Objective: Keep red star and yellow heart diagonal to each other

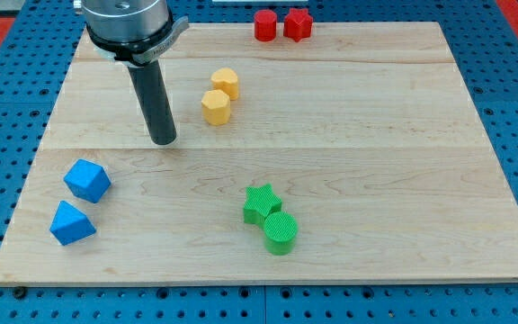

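The red star (297,23) sits at the view's top edge of the wooden board, close to a red round block (265,24) on its left. Two yellow blocks stand close together left of the board's middle, toward the top: the upper one looks like the heart, and the lower one looks like a hexagon. My tip (163,141) rests on the board, below and to the left of the yellow pair, apart from both. The red star lies up and to the right of the yellow blocks.
A blue cube (87,180) and a blue triangle (71,223) lie at the bottom left. A green star (261,203) touches a green cylinder (281,233) at the bottom middle. The board (403,135) sits on a blue perforated base.
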You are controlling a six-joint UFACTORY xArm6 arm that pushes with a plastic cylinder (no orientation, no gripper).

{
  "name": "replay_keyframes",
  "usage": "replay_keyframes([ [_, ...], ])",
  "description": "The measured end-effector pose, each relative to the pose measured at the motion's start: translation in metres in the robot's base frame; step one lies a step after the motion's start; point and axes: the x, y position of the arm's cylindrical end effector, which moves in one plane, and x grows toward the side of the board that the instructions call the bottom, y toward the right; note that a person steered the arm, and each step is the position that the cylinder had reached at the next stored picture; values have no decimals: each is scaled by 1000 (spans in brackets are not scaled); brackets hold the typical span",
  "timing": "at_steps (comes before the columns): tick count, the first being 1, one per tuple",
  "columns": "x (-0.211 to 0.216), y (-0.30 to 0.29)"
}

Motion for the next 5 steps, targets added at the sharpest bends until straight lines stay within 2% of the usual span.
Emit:
replay_keyframes([
  [2,0,4],
  [3,-36,-3],
  [4,-52,7],
  [5,-57,59],
])
